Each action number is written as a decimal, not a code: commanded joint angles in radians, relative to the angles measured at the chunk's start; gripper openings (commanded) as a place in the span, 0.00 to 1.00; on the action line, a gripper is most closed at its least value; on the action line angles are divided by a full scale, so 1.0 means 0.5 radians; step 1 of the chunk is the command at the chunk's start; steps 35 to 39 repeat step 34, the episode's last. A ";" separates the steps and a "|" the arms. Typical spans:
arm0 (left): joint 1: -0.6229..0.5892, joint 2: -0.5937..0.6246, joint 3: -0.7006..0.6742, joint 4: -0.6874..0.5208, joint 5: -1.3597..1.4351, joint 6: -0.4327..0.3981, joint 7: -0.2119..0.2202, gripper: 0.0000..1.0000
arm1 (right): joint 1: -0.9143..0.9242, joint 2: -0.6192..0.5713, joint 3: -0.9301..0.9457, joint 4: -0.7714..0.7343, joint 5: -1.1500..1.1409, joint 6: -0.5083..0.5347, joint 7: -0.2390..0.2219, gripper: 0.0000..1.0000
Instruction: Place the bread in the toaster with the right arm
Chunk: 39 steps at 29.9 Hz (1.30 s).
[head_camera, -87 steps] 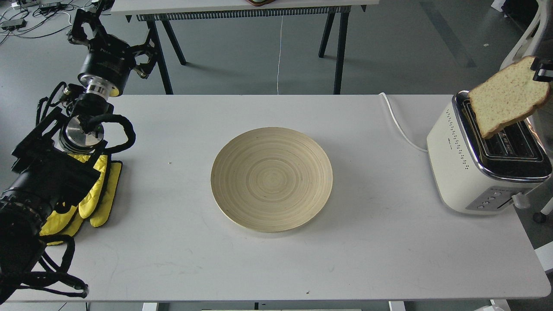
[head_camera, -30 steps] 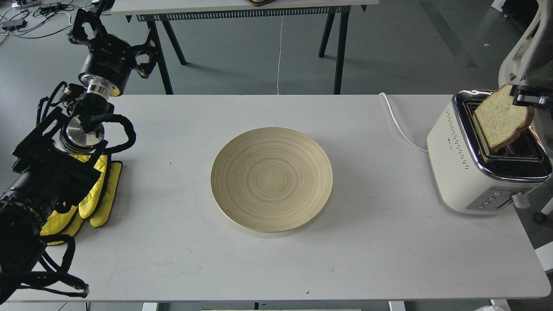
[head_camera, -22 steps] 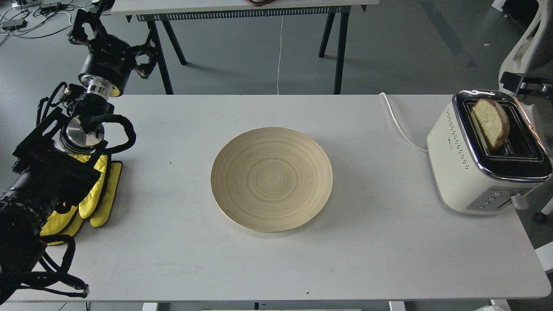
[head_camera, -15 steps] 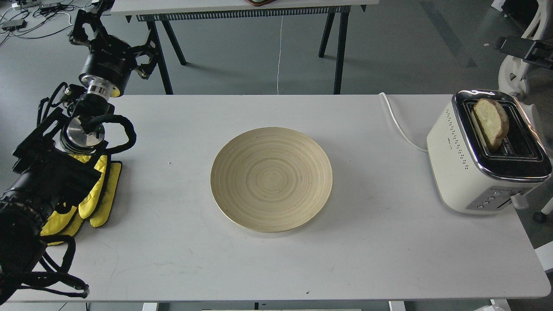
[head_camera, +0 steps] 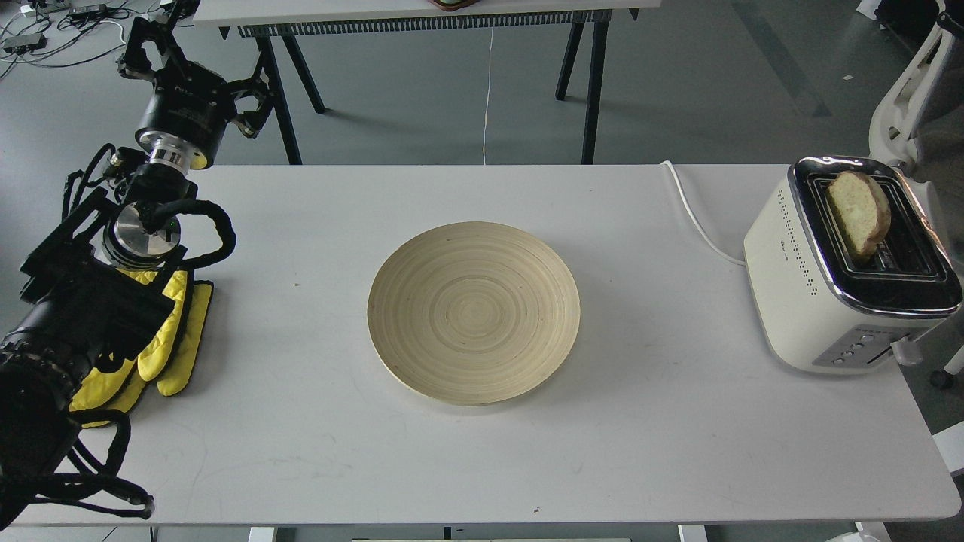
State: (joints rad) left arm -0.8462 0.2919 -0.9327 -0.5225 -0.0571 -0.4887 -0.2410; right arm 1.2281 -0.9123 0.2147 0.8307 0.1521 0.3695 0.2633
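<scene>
No fingers of the right arm can be seen, so whether they are open or closed cannot be told. The only gripper in view is the left gripper (head_camera: 154, 49), up at about 10 o'clock past the far left corner of the table (head_camera: 301, 467). It is dark, and its fingers are seen spread apart. Nothing is seen held in it.

Close under the left arm, a pair of yellow gloves (head_camera: 162, 339) is lying at 9 o'clock. In the middle of the table a round wooden plate (head_camera: 474, 312) is seen, with nothing on it.

Far over at 3 o'clock the toaster (head_camera: 809, 301) is standing, well apart from the left gripper. The bread (head_camera: 858, 213) is standing in the slot nearer the plate, with its rounded top sticking up. Its long side runs along the slot, from near to far. The right side is much nearer to it. The job looks done, unless the bread must be pushed down
</scene>
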 commanded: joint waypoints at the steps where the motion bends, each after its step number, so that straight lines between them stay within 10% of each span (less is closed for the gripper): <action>1: -0.001 -0.001 0.000 0.002 -0.002 0.000 0.000 1.00 | -0.106 0.192 0.064 -0.204 0.388 0.212 0.013 1.00; 13: -0.013 0.002 0.000 0.011 -0.005 0.000 -0.003 1.00 | -0.711 0.934 1.101 -0.483 0.567 0.238 -0.091 0.99; 39: -0.102 -0.065 -0.003 0.118 -0.018 0.000 -0.015 1.00 | -0.548 0.929 1.138 -0.523 0.564 0.238 -0.103 0.99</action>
